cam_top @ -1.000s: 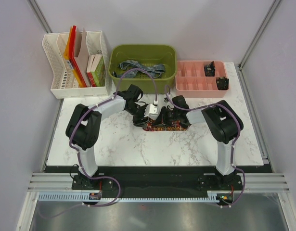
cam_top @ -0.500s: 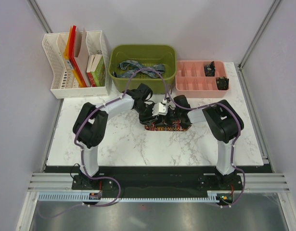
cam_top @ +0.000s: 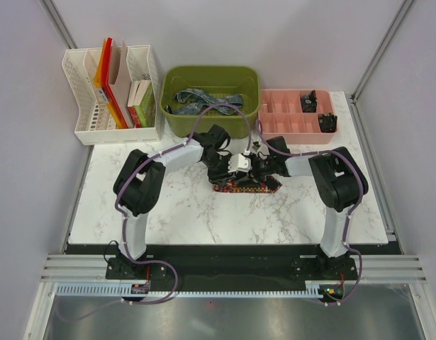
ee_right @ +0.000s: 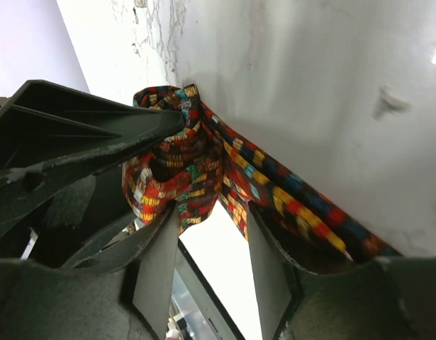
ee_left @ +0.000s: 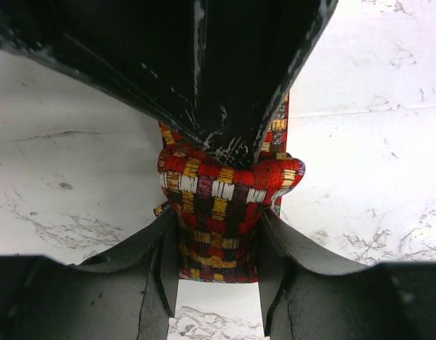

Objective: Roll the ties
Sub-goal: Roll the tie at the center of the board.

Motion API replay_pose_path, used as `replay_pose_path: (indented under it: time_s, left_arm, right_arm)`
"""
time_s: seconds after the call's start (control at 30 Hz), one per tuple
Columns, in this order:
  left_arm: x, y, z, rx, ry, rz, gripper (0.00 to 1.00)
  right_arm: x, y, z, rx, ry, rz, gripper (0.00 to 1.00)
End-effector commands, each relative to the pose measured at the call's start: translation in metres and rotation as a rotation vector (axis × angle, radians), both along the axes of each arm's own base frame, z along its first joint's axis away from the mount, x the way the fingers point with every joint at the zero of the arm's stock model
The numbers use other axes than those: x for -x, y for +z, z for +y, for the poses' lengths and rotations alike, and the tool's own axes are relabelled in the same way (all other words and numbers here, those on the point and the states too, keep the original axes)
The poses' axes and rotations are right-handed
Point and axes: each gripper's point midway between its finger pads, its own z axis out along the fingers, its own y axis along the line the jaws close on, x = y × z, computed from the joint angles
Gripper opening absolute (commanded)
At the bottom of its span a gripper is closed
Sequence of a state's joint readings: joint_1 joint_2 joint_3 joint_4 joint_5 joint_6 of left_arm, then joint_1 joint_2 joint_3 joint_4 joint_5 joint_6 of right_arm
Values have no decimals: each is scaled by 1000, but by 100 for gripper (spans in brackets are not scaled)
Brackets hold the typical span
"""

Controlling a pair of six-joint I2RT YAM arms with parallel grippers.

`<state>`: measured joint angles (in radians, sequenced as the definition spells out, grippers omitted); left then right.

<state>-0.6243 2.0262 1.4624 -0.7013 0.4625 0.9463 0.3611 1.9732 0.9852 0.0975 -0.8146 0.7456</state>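
A red, orange and dark patterned tie [cam_top: 249,188] lies partly rolled on the marble table, near its middle. Both grippers meet over it. My left gripper [cam_top: 240,173] comes in from the left. In the left wrist view its two fingers press either side of the tie's rolled part [ee_left: 218,191], so the left gripper [ee_left: 218,262] is shut on it. My right gripper [ee_right: 212,234] stands open, with the tie [ee_right: 175,177] at its fingertips and a bright gap between them. A blue-grey tie [cam_top: 203,99] lies in the green bin.
The green bin [cam_top: 212,74] stands at the back centre. A white file rack [cam_top: 111,85] with folders is at the back left. A pink compartment tray [cam_top: 295,117] with small dark items sits at the back right. The right gripper's dark fingers [ee_left: 218,85] fill the top of the left wrist view.
My right gripper has gone from shut to open. The left arm has shifted right onto the roll and its jaws have narrowed onto it.
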Motion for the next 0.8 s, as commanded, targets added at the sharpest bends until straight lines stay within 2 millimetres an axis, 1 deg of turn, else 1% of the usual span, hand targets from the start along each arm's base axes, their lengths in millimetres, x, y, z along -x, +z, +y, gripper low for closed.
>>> replay_pose_path:
  time_s: [0.0,0.1,0.13,0.2,0.33,0.4,0.47,0.57,0.6,0.67,0.7,0.73,0.77]
  left_arm:
    - [19,-42,11,-107,9,90,44]
    - [18,-41,11,-107,9,90,44]
    - [18,-41,10,-104,9,90,44]
    - [18,-40,9,-103,11,95,45]
    - [16,-37,7,-95,14,92,45]
    - [17,-37,6,-91,14,96,46]
    - [18,-33,5,-82,12,97,47]
    - [18,-28,4,-67,8,95,49]
    - [17,-26,3,-63,8,90,50]
    - [17,-20,2,-47,9,88,53]
    - [15,-18,4,-39,15,88,55]
    - [15,-15,4,-29,16,88,57]
    - [15,-6,3,0,16,86,61]
  right_arm:
    - [-3,27,-5,-19,18,-65,52]
    - [-3,39,-5,-38,17,-82,58]
    - [-3,40,-4,-41,16,-84,60]
    - [-3,39,-4,-47,6,-68,61]
    - [-4,33,2,-67,-15,-54,61]
    - [-2,27,8,-55,-2,-52,60]
    - [-2,15,11,-32,1,-47,57]
    - [-5,2,10,-10,-6,-40,49]
    - [-6,0,10,-7,-7,-36,40]
    - [-5,-6,9,7,-6,-35,27]
    - [-4,-9,6,20,-7,-27,17]
    - [-5,-11,3,31,-11,-26,12]
    - [-6,-16,-2,55,-14,-33,9]
